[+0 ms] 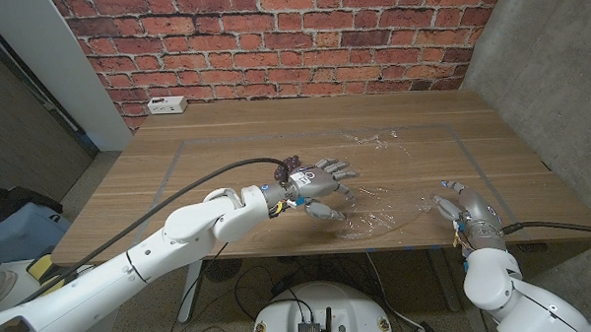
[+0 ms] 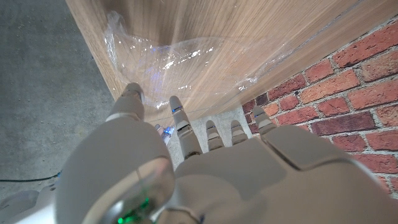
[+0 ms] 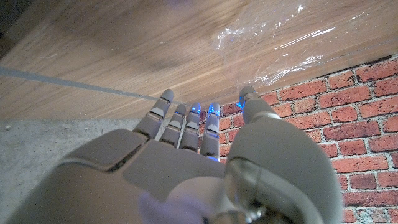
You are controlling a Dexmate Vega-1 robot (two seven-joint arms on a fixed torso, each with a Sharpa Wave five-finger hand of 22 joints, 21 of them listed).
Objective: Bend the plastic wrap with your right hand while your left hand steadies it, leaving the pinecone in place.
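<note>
Pinecone [image 1: 295,163] half-hidden behind left hand [image 1: 321,183] (fingers spread, empty); right hand [image 1: 465,211] spread, empty; wrap [image 1: 395,182] faint.

Head camera looks down toward twelve o'clock over the wooden table [image 1: 226,149]; wrist cameras, close and inverted, share its crinkled clear plastic wrap [image 1: 395,182].

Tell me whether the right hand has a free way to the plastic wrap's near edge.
Probably yes. The right hand sits open at the table's front edge beside the plastic wrap, with bare wood between them. The left hand is over the sheet's other side.
</note>
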